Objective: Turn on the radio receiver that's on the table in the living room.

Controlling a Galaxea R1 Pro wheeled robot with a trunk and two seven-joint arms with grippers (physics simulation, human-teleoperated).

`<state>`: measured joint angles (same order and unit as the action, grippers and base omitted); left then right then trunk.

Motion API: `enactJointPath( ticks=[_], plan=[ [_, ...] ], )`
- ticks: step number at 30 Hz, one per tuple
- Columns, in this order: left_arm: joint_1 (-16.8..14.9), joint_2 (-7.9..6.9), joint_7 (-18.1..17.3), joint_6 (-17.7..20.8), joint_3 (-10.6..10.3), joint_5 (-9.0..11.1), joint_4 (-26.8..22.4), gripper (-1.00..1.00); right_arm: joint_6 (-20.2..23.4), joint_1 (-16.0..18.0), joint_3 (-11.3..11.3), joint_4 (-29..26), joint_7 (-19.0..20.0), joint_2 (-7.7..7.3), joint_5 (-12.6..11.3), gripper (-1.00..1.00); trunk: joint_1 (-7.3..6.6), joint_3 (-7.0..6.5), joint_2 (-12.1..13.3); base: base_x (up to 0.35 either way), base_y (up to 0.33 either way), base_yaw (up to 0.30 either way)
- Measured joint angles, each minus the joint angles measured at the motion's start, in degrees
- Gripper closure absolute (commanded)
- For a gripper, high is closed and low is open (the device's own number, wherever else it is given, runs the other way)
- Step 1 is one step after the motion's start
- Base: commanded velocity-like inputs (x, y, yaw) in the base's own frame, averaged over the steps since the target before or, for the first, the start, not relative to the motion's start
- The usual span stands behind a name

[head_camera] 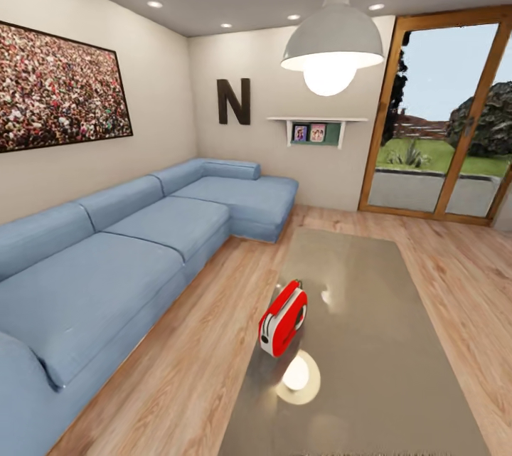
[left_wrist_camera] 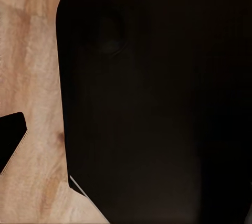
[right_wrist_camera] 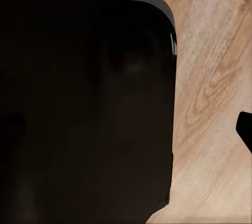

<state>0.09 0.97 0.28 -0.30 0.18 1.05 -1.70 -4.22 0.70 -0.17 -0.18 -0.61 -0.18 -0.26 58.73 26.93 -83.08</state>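
Home living room: blue sofa

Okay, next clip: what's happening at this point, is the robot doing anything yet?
Nothing is being handled yet. The head view looks into the living room, where the red radio receiver stands upright, untouched, near the left edge of the glossy table, beside the blue sofa. Both wrist views look down at a dark rounded panel over wood floor, so the arms appear tucked away from the radio.

The long glossy grey-beige surface lies bare on every side of the small bright-red radio, open from above. A strip of light wood floor separates it from the big blue sectional sofa. The white pendant lamp hangs high above.
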Motion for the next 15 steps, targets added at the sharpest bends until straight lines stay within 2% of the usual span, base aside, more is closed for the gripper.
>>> enactJointPath(
  ticks=[15],
  plan=[
    [0.0, 0.00, 0.0, -0.1, 0.0, 0.0, 0.0, -1.00, 0.0, 0.0, 0.0, 0.0, 0.0, -0.03, 0.0, -1.00, 0.00, 0.00, 0.0, 0.000, 0.000, -0.283]
  ],
)
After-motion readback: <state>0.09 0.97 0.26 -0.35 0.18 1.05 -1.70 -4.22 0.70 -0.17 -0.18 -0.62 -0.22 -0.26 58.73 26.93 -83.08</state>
